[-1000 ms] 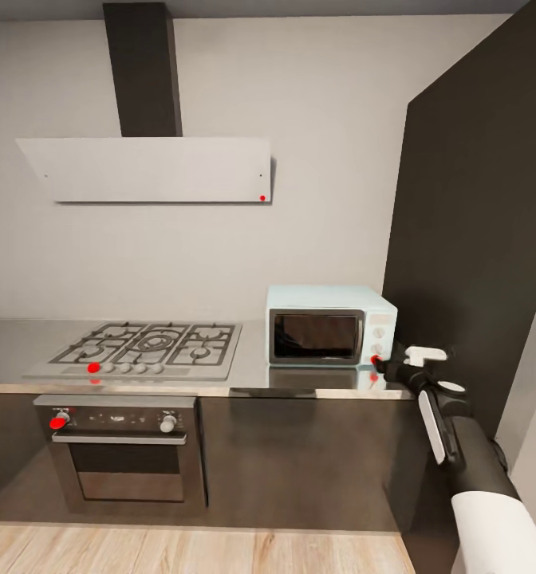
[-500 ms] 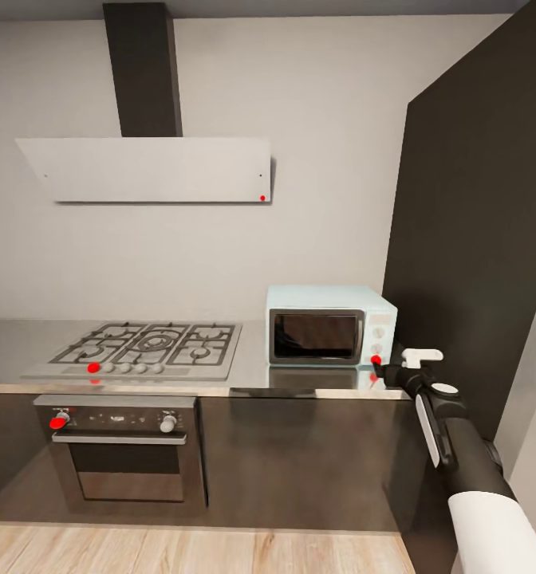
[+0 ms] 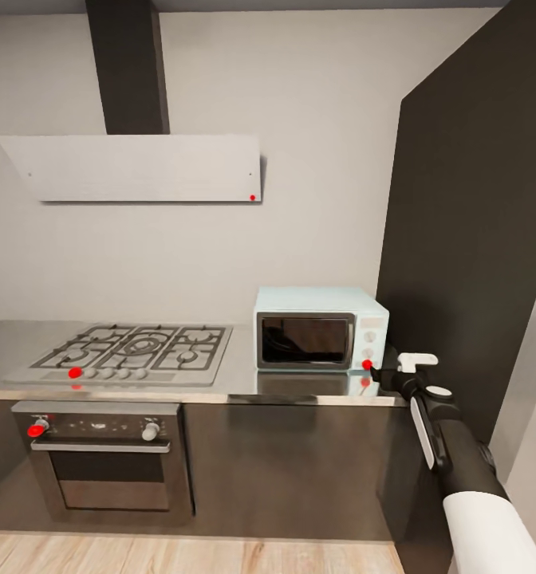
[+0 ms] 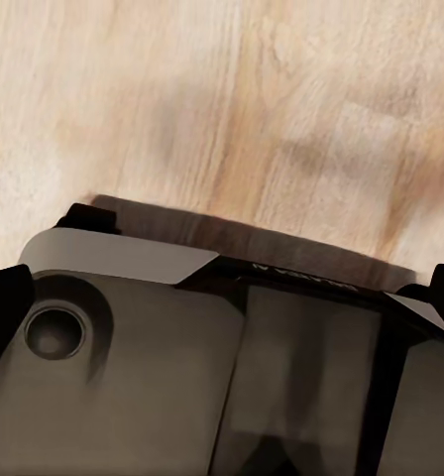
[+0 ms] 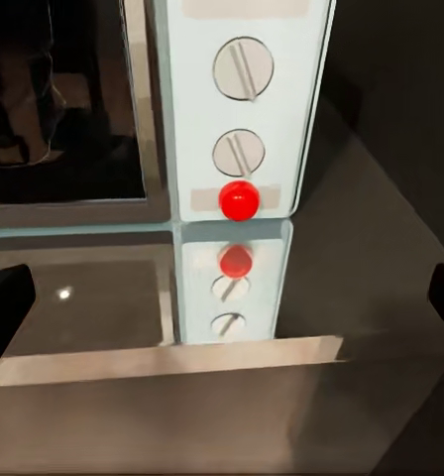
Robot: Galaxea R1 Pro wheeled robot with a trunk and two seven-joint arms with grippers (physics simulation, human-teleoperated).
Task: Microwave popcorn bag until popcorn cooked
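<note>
The pale mint-blue microwave [image 3: 320, 331] stands with its dark glass door closed on the grey shiny countertop [image 3: 244, 375], to the right of the hob. My right gripper [image 3: 382, 373] hovers just off the microwave's lower right corner, in front of its red button [image 5: 239, 199] and the round knobs [image 5: 244, 67]. In the right wrist view the right gripper [image 5: 222, 297] is open, its dark fingertips [image 5: 4, 307] far apart at the picture's edges. The left gripper [image 4: 222, 297] hangs open over the wooden floor [image 4: 232, 99]. The popcorn bag is out of view; behind the glass only a dim shape shows.
A gas hob [image 3: 128, 351] with grey grates lies left of the microwave, above a built-in oven [image 3: 100, 458] with a red knob. A tall dark panel [image 3: 475, 239] rises close to the microwave's right side. An extractor hood [image 3: 132, 167] hangs on the wall.
The whole head view has shifted left, so the camera has moved. My right wrist has sunk a little and stays beside the microwave's lower right corner.
</note>
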